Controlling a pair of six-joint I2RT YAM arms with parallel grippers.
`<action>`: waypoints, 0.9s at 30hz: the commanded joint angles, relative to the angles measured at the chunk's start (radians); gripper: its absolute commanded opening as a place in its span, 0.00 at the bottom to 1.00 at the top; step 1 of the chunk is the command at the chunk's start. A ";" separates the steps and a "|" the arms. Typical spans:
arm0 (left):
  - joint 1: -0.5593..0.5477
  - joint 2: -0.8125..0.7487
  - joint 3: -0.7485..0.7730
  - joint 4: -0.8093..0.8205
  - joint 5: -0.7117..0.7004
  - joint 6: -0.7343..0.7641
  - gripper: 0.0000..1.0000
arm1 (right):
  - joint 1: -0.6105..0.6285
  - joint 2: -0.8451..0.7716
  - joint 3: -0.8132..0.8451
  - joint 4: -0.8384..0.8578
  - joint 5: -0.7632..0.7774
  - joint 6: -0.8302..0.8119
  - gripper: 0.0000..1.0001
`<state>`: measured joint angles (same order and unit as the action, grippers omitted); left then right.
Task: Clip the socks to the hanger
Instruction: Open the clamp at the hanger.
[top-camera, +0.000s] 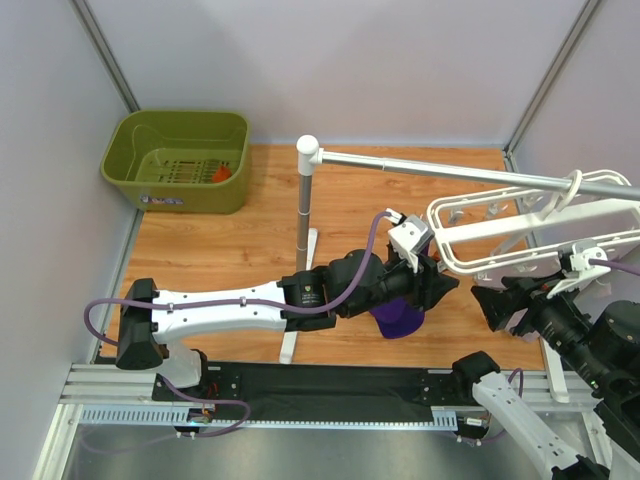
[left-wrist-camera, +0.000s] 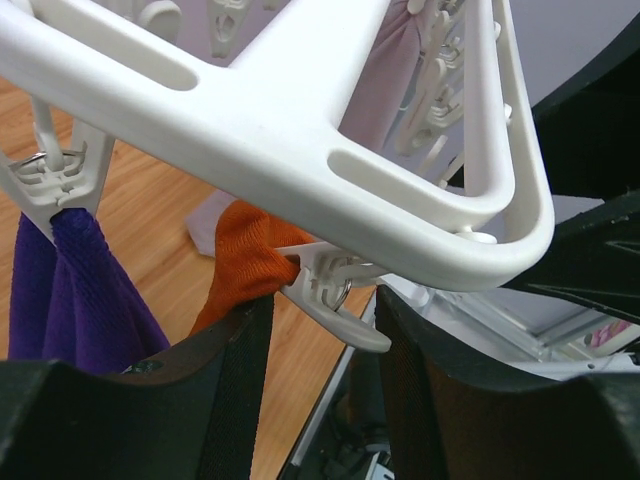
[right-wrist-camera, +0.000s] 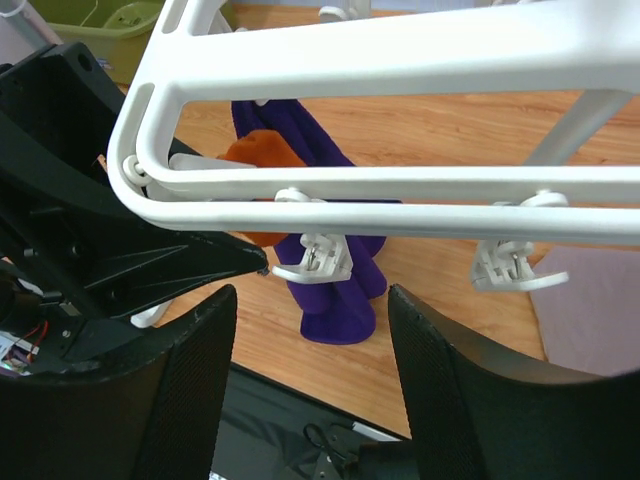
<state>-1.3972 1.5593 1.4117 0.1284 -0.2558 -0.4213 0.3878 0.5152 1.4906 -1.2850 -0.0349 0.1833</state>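
Observation:
The white hanger (top-camera: 520, 235) hangs from the silver rail at the right. In the left wrist view one orange-red sock (left-wrist-camera: 250, 262) is pinched in a clip (left-wrist-camera: 325, 285) under the hanger's corner (left-wrist-camera: 300, 130). My left gripper (left-wrist-camera: 320, 335) is open, its fingers (left-wrist-camera: 235, 390) on either side of that clip's handle, the sock's lower part behind the left finger. The sock also shows in the right wrist view (right-wrist-camera: 262, 150). My right gripper (right-wrist-camera: 312, 312) is open and empty below the hanger's near bar (right-wrist-camera: 400, 185). A second sock (top-camera: 222, 174) lies in the green basket.
A dark purple cloth (right-wrist-camera: 335, 300) hangs clipped next to the sock. A pale lilac cloth (right-wrist-camera: 590, 310) hangs at the right. The green basket (top-camera: 140, 180) stands at the back left. The silver rail (top-camera: 450, 172) on its white post (top-camera: 303, 225) crosses above the hanger.

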 joint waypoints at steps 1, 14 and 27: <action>0.004 -0.018 0.012 -0.010 0.030 -0.011 0.52 | 0.000 0.016 -0.001 0.067 0.064 -0.068 0.65; 0.004 -0.044 -0.002 0.014 0.098 -0.040 0.51 | -0.001 -0.001 -0.070 0.154 0.012 0.036 0.42; 0.004 -0.123 -0.135 0.229 0.377 -0.085 0.48 | 0.000 0.046 0.046 -0.002 -0.068 0.160 0.03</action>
<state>-1.3968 1.4868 1.2858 0.2310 -0.0040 -0.4828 0.3878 0.5289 1.4883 -1.2335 -0.0505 0.2916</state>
